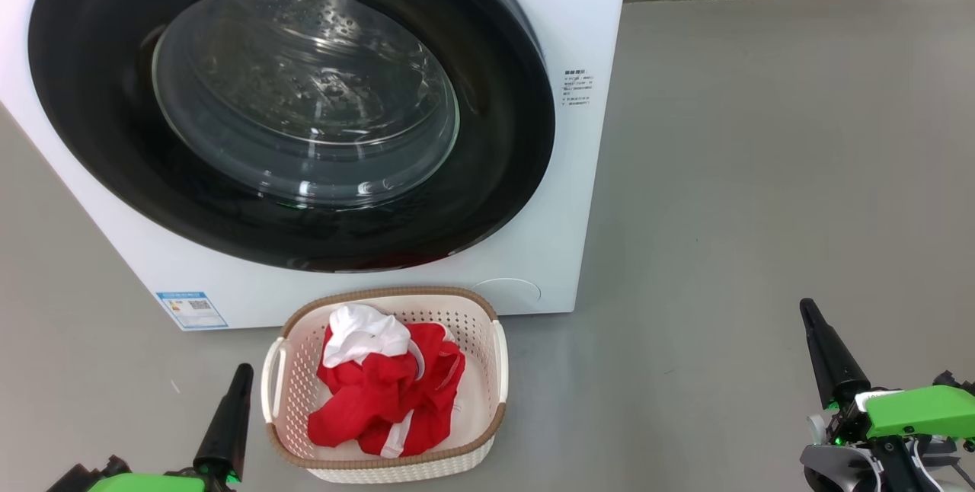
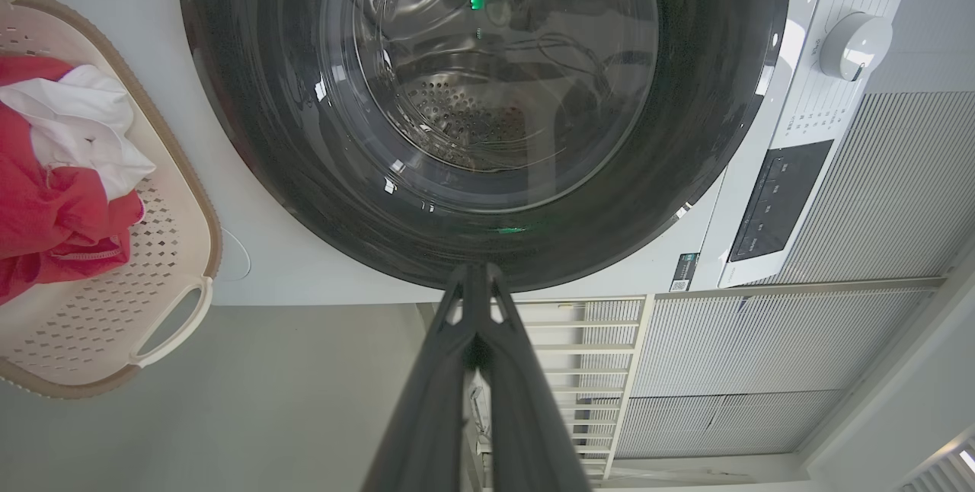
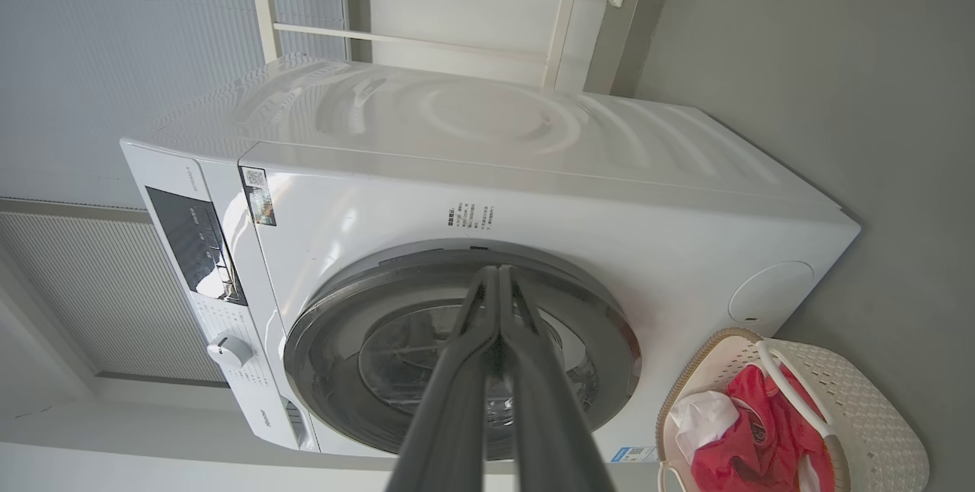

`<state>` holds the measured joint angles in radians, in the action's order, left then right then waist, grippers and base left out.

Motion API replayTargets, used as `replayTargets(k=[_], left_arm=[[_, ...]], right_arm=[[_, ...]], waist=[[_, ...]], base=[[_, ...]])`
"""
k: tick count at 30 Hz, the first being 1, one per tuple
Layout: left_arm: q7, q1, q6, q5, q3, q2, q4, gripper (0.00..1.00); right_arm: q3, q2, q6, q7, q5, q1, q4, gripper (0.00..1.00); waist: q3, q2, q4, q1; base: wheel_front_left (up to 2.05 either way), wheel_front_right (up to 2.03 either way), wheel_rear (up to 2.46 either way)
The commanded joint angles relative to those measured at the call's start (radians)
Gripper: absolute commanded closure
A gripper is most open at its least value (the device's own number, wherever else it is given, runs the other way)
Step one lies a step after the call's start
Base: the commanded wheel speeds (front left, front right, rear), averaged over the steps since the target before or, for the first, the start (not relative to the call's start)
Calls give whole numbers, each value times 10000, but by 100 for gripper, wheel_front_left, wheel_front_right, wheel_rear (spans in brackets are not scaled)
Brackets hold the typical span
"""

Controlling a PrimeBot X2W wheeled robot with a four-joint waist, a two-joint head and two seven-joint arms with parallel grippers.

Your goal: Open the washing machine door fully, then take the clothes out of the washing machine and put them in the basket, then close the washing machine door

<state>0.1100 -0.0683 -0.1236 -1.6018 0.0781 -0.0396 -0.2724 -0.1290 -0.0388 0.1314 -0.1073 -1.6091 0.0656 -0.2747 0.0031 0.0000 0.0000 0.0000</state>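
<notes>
Labels first: blue label sticker (image 1: 192, 310) w/ a QR code low on the washing machine (image 1: 590, 210) front, left of the basket; text too small to read. Small grey printed block (image 1: 577, 88) beside the door, also illegible. In the right wrist view, a QR sticker (image 3: 257, 195) at the top front corner and a dark control panel (image 3: 194, 244); dial knob (image 2: 855, 44) shows in the left wrist view. No brand readable. Washing machine door (image 1: 99, 96) sits shut against the front, drum visible thru the glass. Basket (image 1: 381, 295) stands on the grey floor (image 1: 762, 172) just in front of the machine, red and white clothes (image 1: 388, 393) bunched inside it. Left gripper (image 1: 242, 370) just beside the basket's left handle, jaws together, holding nothing. Right gripper (image 1: 807, 308) well apart to the right, jaws together too, empty. Floor smooth, matte. Room: pale ribbed wall panels (image 2: 899, 195) and a white rail frame (image 3: 564, 20) behind the machine.
</notes>
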Motion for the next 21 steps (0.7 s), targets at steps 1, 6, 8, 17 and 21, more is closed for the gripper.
replayTargets(k=[1, 6, 8, 17, 21], left_arm=[[33, -397, -71, -68, 358, -106, 275, 100], [33, -397, -71, -68, 357, -106, 275, 100], [33, -397, -71, -68, 357, -106, 275, 100], [33, -397, -71, -68, 357, -106, 275, 100], [33, -397, -71, -68, 357, -106, 275, 100]], right_arm=[[155, -124, -7, -56, 2, 422, 300, 100], [154, -124, -7, -57, 3, 423, 300, 100], [154, -123, -7, -58, 3, 423, 300, 100], [152, -122, -7, -59, 5, 423, 300, 100], [151, -122, -7, -60, 5, 423, 300, 100]], waist=[[0, 0, 0, 0], [0, 0, 0, 0], [0, 0, 0, 0], [0, 0, 0, 0], [0, 0, 0, 0]], base=[[0, 0, 0], [0, 0, 0], [0, 0, 0], [0, 0, 0], [0, 0, 0]])
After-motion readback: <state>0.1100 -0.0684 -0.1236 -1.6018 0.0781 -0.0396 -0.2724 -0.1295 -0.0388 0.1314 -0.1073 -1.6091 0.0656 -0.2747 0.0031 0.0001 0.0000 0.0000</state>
